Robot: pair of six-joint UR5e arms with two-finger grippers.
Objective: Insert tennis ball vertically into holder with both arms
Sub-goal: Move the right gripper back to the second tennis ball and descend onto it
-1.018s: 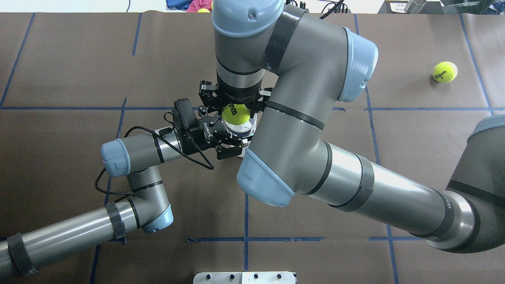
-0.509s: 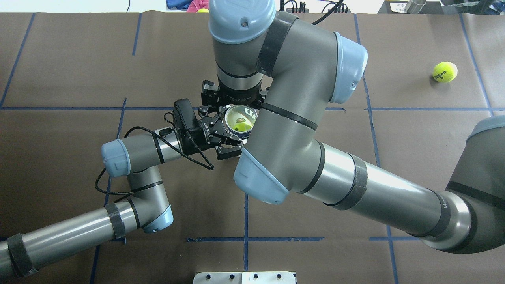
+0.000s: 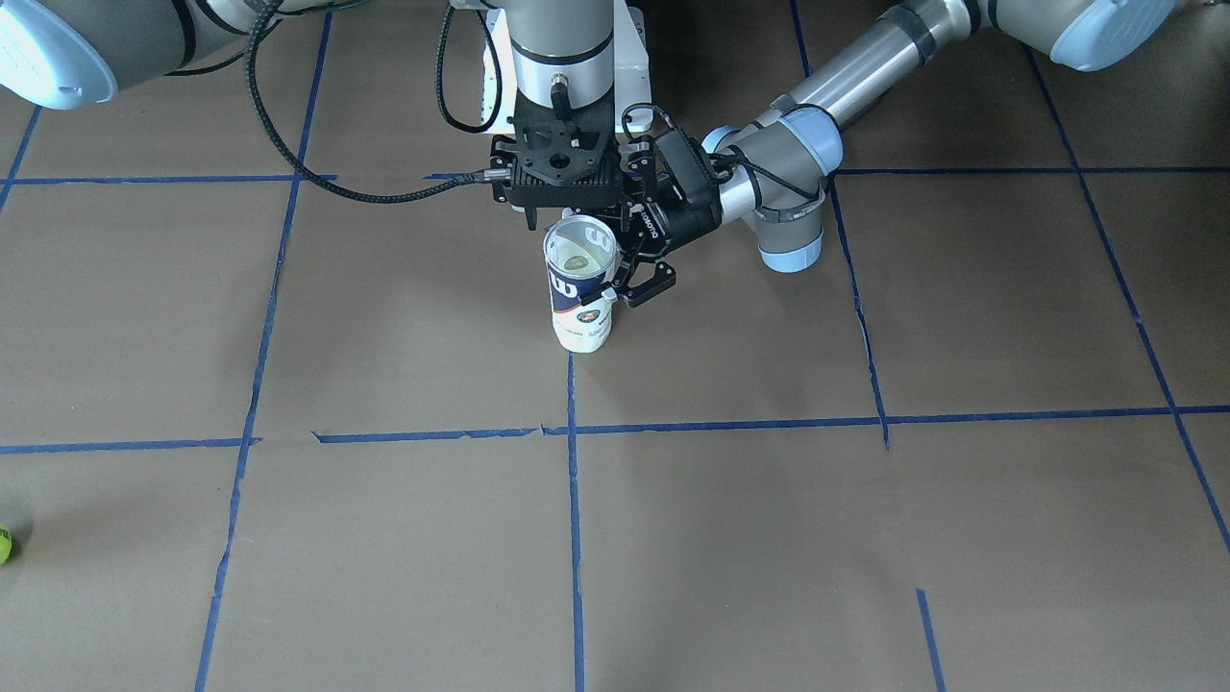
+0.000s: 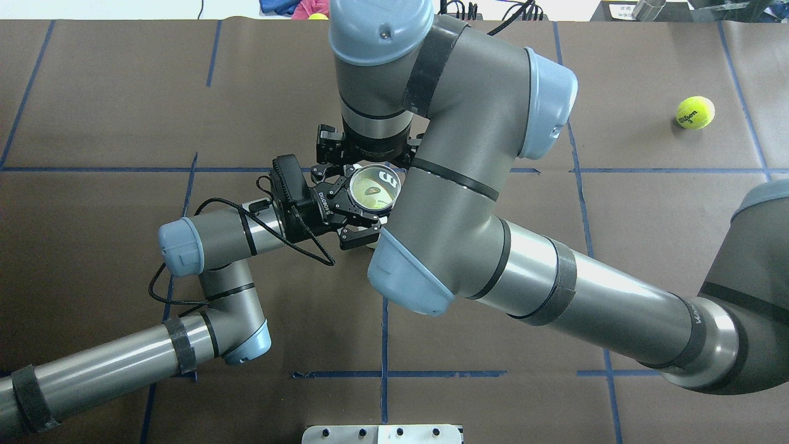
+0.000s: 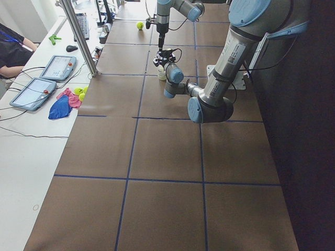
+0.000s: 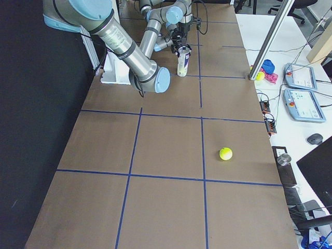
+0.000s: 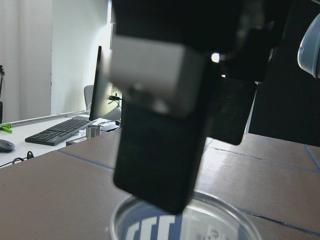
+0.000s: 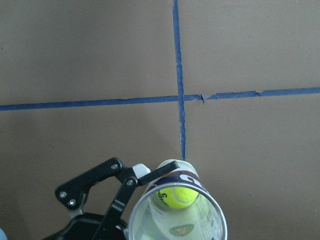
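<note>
The holder (image 3: 579, 306), a clear can with a white and navy label, stands upright on the table. My left gripper (image 4: 360, 209) is shut on its upper part from the side; it also shows in the front view (image 3: 617, 271). A yellow tennis ball (image 8: 177, 196) lies inside the holder, seen through its open rim (image 4: 370, 188). My right gripper (image 4: 367, 159) hangs just above the rim, pointing down, open and empty. In the left wrist view one black finger (image 7: 160, 150) covers most of the frame, with the holder's rim (image 7: 220, 212) below it.
A second tennis ball (image 4: 695, 112) lies on the table far to the right, also in the right side view (image 6: 225, 153). The white pedestal (image 4: 382, 433) stands at the robot's base. Blue tape lines (image 3: 570, 428) cross the brown table cover.
The ball left my right gripper and dropped into the holder. My right gripper opened and stays above the rim. My left gripper has not moved.
</note>
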